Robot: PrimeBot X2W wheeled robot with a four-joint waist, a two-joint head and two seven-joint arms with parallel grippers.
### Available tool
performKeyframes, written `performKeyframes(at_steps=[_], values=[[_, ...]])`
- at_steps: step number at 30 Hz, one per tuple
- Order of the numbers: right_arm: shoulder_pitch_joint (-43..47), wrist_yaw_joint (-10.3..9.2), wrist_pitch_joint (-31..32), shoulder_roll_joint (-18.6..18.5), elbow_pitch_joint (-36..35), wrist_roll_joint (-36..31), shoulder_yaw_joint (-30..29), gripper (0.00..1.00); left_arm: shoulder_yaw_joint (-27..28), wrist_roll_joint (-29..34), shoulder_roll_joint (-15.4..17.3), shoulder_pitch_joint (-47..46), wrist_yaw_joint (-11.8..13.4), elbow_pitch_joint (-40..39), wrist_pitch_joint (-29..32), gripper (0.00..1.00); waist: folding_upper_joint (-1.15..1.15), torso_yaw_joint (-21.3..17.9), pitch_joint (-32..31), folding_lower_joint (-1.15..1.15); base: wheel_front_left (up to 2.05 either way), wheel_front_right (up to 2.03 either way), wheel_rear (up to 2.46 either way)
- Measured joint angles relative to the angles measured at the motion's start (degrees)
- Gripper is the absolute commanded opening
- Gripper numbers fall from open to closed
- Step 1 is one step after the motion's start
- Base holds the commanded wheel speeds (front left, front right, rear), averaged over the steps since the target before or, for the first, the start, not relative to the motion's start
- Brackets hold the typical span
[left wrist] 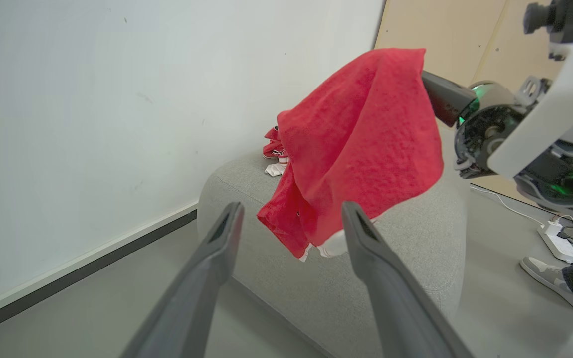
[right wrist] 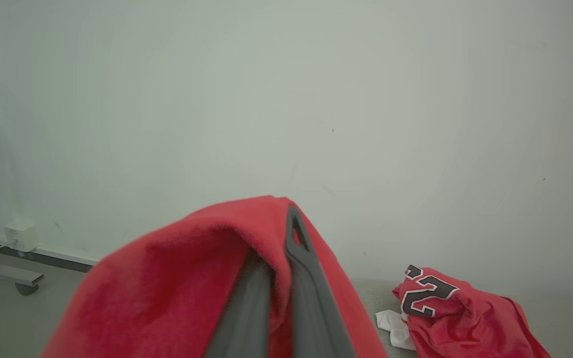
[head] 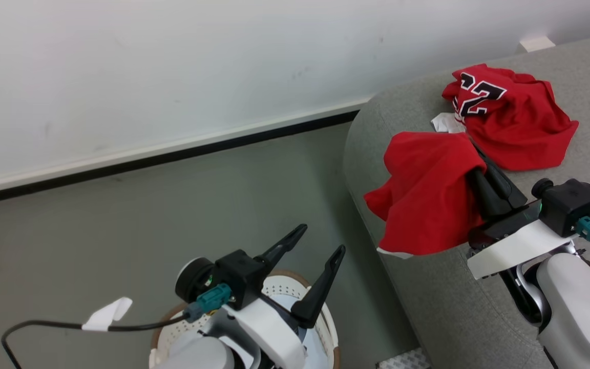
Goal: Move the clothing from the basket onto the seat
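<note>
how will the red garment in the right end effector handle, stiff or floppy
Probably floppy: the red garment drapes in folds over the right end effector. Likely light, as one shut pinch holds it. Released near the seat edge, it might slide off.

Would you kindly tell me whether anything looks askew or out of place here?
The red garment is draped over the shut right hand, hanging above the edge of the seat rather than lying on it. The numbered jersey on the seat lies crumpled beside a white scrap.

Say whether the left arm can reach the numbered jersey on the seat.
Probably not directly: red cloth hanging from the right pincer sits between the open left pincer and that jersey.
</note>
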Motion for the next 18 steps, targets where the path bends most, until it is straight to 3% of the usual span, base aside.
performKeyframes(at_steps=[10,18], values=[[-1.84,0.00,0.01,0.97,-1.49,1.15,-6.13,0.00,-0.21,2.20,1.10,-4.28,-0.79,-1.91,1.63,1.00,0.00,0.08,7.14,0.00,0.00,0.00,0.00],[-16.99,0.00,0.01,-0.30,4.15,1.25,-22.14,0.00,0.59,3.60,3.65,-9.07,-2.11,-4.14,3.21,1.00,0.00,1.65,17.17,0.01,0.00,0.00,0.00]])
